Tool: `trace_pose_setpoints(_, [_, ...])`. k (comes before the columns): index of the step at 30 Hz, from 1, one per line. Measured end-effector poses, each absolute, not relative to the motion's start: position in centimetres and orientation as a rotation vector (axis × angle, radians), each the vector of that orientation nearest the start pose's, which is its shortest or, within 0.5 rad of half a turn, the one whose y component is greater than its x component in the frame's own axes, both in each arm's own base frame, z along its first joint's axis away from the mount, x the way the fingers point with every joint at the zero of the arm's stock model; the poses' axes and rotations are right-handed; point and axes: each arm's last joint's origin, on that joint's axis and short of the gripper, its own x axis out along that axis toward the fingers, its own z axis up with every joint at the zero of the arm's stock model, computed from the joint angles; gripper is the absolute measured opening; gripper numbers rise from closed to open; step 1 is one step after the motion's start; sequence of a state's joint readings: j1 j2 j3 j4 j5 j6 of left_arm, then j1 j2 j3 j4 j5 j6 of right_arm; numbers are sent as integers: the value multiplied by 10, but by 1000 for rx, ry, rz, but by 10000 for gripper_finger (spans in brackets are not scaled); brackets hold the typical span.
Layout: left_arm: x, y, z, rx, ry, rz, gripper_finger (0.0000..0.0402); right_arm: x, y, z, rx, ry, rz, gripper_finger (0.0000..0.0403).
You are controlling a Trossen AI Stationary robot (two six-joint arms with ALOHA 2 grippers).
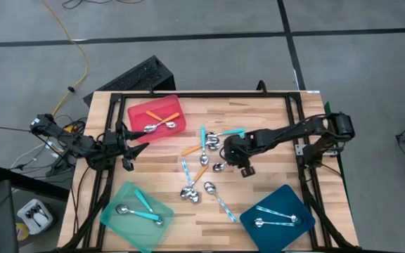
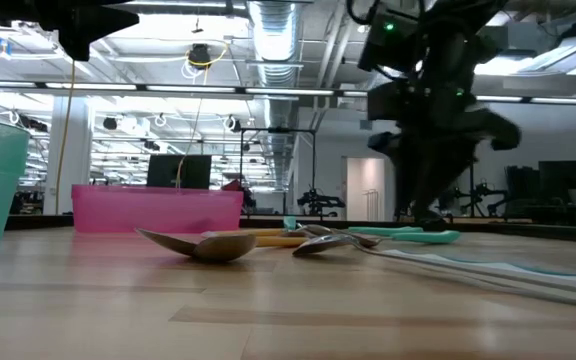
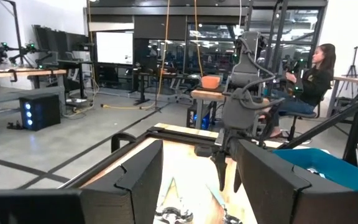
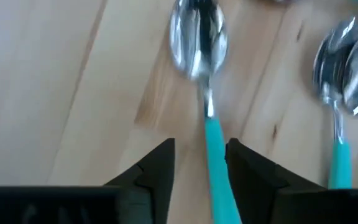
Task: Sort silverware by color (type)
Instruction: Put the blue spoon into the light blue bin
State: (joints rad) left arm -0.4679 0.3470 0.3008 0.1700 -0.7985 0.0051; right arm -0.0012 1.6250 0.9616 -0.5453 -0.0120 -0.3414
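Several spoons lie loose mid-table [image 1: 201, 169]: orange, turquoise and pale blue handles. My right gripper [image 1: 223, 146] hangs low over them, open. In the right wrist view its fingers [image 4: 160, 171] stand either side of a turquoise handle [image 4: 214, 158], whose shiny bowl [image 4: 197, 37] lies beyond the tips. A second turquoise spoon [image 4: 340, 93] lies beside it. My left gripper [image 1: 131, 145] waits open by the red tray [image 1: 138, 112], which holds two orange spoons [image 1: 162, 121]. My right gripper comes down from above with its fingers across the turquoise spoon's handle [image 4: 211, 140], just behind the bowl. The spoon lies flat on the table. The handle sits close to one finger [image 4: 241, 168]; whether that finger touches it I cannot tell.
A mint-green tray [image 1: 121, 200] at the near left holds turquoise spoons; a dark-blue tray [image 1: 287, 197] at the near right holds pale blue ones. A black frame [image 1: 297, 119] runs along the table's edges. A person [image 3: 312, 78] sits beyond the table.
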Motion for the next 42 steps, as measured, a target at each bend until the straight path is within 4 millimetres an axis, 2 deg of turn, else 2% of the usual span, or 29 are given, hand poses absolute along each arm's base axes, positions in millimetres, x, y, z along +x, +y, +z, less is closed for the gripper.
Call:
trace_pose_setpoints(4, [104, -30, 253, -69, -100, 329, 190, 292, -2, 167, -307, 1290, 193, 200])
trace_pose_setpoints(9, [104, -30, 253, -69, -100, 329, 190, 288, -9, 165, -300, 1339, 174, 207])
trace_pose_setpoints(15, [104, -30, 253, -69, -99, 329, 190, 284, -21, 163, -301, 1385, 161, 199])
trace_pose_setpoints(24, [104, -30, 253, -58, -97, 331, 190, 267, -22, 140, -292, 1418, 162, 198])
trace_pose_setpoints(35, [104, -30, 253, -58, -97, 332, 190, 267, -22, 138, -262, 1412, 138, 193])
trace_pose_setpoints(42, [104, -30, 253, -56, -97, 333, 190, 266, -21, 138, -210, 1422, 96, 158])
